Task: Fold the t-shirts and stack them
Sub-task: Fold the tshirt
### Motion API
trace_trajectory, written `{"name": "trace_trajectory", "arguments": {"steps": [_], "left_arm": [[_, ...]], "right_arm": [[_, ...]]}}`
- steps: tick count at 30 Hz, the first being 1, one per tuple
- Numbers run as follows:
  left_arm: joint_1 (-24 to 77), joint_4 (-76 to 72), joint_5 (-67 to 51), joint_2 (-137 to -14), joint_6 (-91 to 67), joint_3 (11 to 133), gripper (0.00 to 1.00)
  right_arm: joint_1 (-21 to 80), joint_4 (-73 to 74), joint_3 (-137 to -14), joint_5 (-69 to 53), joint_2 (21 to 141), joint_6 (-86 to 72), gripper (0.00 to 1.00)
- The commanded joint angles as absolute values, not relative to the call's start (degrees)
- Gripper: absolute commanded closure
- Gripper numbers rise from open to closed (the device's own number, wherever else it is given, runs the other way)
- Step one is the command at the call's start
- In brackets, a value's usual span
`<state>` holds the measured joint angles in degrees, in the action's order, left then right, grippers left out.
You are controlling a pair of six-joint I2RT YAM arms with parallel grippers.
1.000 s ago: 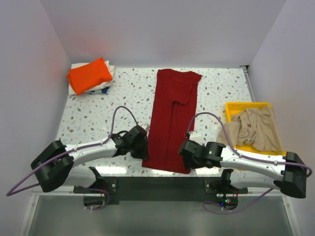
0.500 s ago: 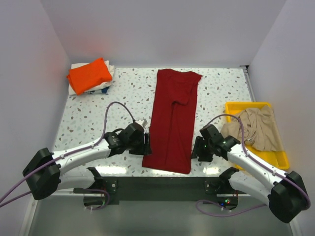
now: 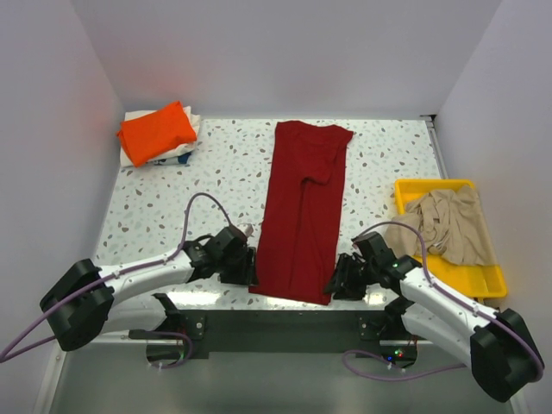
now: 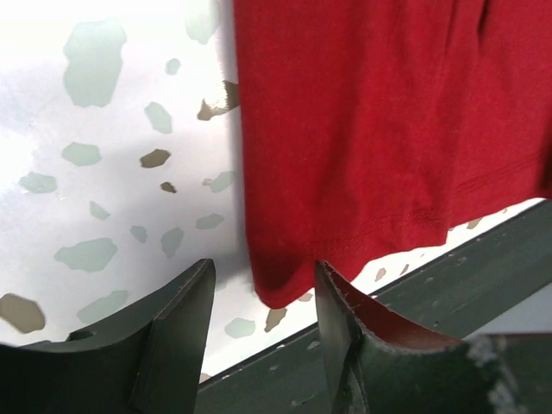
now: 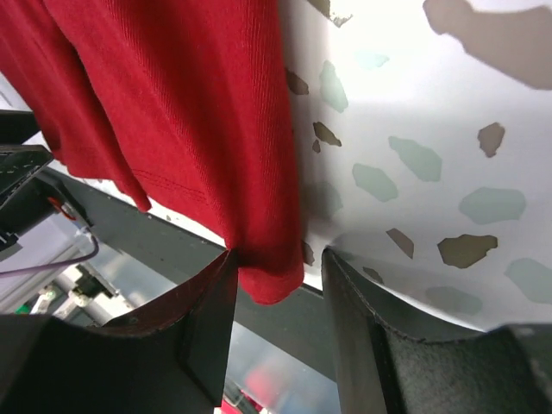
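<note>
The dark red t-shirt (image 3: 302,216) lies flat as a long narrow strip down the middle of the speckled tabletop (image 3: 172,198), running from 12 o'clock to 6 o'clock, its hem at the near edge. The left pincer (image 3: 250,263) sits low at the hem's 7 o'clock corner. In the left wrist view its two dark fingers (image 4: 177,332) stand moderately apart, and that corner of the red cloth (image 4: 371,129) lies on the tabletop in the gap between them, not clamped. The right pincer (image 3: 338,280) sits at the hem's 5 o'clock corner. Its wrist view shows the same picture: fingers (image 5: 358,328) spread to a middling width, the tip of the red cloth (image 5: 172,103) reaching down between them with nothing pinched. At 10 o'clock, near the back wall, the bright orange t-shirt (image 3: 157,131) lies folded on top of a whitish one (image 3: 131,159). At 4 o'clock the beige-tan t-shirt (image 3: 448,226) lies crumpled in a yellow tray (image 3: 487,280), spilling over its left rim.
</note>
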<state>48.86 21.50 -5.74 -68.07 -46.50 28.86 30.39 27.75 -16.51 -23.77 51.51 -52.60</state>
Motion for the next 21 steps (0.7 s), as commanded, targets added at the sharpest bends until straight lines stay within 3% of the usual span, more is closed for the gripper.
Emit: {"name": "trace_trajectory", "arguments": {"steps": [1, 6, 13, 16, 17, 21], "left_arm": [[48.78, 17.76, -7.73, -68.47, -47.37, 27.43, 0.46], [48.69, 14.95, -8.44, -68.55, -48.6, 25.23, 0.51], [49.3, 12.13, -10.19, -67.94, -50.18, 23.03, 0.61], [49.66, 12.22, -10.72, -66.98, -50.71, 22.59, 0.75], [49.92, 12.04, -10.64, -66.71, -50.97, 22.33, 0.84], [52.11, 11.78, -10.63, -65.48, -53.51, 21.71, 1.0]], "right_arm": [[30.5, 28.47, -13.54, -24.26, 50.81, -54.05, 0.52], [30.5, 28.3, -12.48, -24.17, 49.22, -55.02, 0.52], [30.41, 28.56, -12.13, -23.82, 47.29, -55.46, 0.64], [30.41, 29.18, -12.22, -23.56, 46.32, -55.28, 0.76], [30.5, 30.14, -12.3, -23.21, 45.62, -55.11, 0.79], [30.5, 33.38, -12.3, -22.33, 43.34, -54.23, 0.99]]}}
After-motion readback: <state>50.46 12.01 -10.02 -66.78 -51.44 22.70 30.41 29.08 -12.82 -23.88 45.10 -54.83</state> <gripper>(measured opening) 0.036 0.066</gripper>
